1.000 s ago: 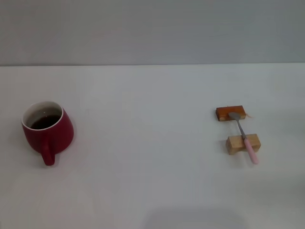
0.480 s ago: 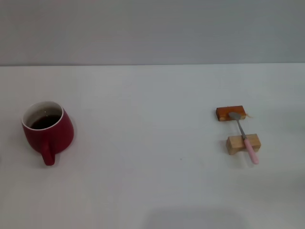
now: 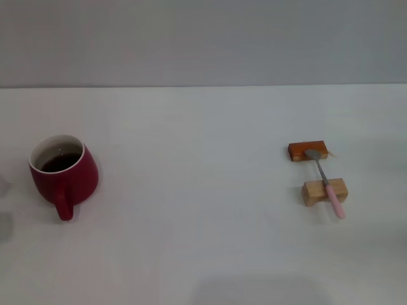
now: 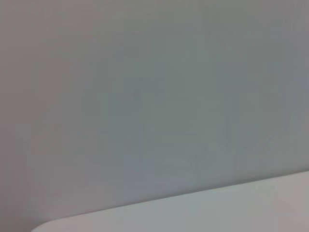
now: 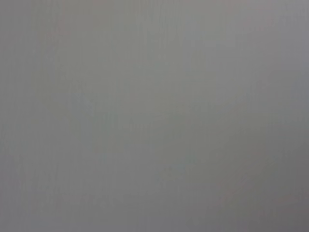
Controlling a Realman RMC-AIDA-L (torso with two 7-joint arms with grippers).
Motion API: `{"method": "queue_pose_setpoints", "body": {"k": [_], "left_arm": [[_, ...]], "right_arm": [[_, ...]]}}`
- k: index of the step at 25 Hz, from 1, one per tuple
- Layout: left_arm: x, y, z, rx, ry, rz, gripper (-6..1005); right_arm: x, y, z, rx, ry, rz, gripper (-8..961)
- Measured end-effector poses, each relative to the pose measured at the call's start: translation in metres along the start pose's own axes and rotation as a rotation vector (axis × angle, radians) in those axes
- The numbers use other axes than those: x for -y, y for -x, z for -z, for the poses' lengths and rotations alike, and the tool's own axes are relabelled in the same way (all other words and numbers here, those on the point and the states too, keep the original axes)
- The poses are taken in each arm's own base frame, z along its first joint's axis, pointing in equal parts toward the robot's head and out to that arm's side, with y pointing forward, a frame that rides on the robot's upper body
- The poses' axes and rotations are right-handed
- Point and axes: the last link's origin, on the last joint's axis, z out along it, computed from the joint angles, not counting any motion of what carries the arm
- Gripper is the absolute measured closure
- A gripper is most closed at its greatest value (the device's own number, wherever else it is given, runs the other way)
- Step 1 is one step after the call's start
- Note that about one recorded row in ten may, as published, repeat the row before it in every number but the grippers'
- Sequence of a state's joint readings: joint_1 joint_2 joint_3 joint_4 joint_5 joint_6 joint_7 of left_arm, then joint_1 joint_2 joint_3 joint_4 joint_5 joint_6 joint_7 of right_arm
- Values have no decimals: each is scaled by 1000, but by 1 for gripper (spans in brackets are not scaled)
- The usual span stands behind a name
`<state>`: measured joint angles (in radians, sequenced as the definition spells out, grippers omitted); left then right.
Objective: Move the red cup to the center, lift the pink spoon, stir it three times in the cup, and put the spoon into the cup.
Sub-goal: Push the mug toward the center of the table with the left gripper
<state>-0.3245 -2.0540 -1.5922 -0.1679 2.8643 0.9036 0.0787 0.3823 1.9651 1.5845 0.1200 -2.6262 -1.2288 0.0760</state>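
Sitting at the left of the head view, on the white surface [image 3: 203, 254]: the red cup [image 3: 64, 176], upright, its loop handle pointing toward the lower edge of the frame, dark liquid showing inside the white interior. Lying well apart from it, at the right of the frame: the pink spoon [image 3: 326, 183], bridging two small wooden blocks. Resting on the darker, reddish-brown block [image 3: 308, 151], the upper one in the frame: the grey metal bowl. Crossing the paler block [image 3: 325, 192] below it: the stem and pale pink handle, the handle's end sticking out past that block toward the lower right.

Showing no tool of either arm in any view, so cannot tell whether the left or right tool is apart or together. Appearing at the far left edge of the head view, beside the cup: faint grey smudges, too vague to identify. Filling the left wrist view: a plain grey wall, with only a pale strip of the surface cut off along the bottom edge. Filling the right wrist view: flat grey, nothing distinguishable. Carrying no readable writing, brand or label: the cup, the spoon, the blocks.
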Motion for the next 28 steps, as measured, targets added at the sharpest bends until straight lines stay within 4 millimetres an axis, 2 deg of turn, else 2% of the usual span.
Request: {"method": "queue_pose_setpoints", "body": {"k": [2,14,28], "left_arm": [[0,0,0,0,0,0,999],[-43,-9,-7,-23,210,-114,994],[-67,-17,-11,-49,320,-169,989]], "right_arm": [[-1,0,-1,-1,2,2,231],[-2,1,-4,2,5,3,232],[-2,0,-3,-7,4,5,231]]}}
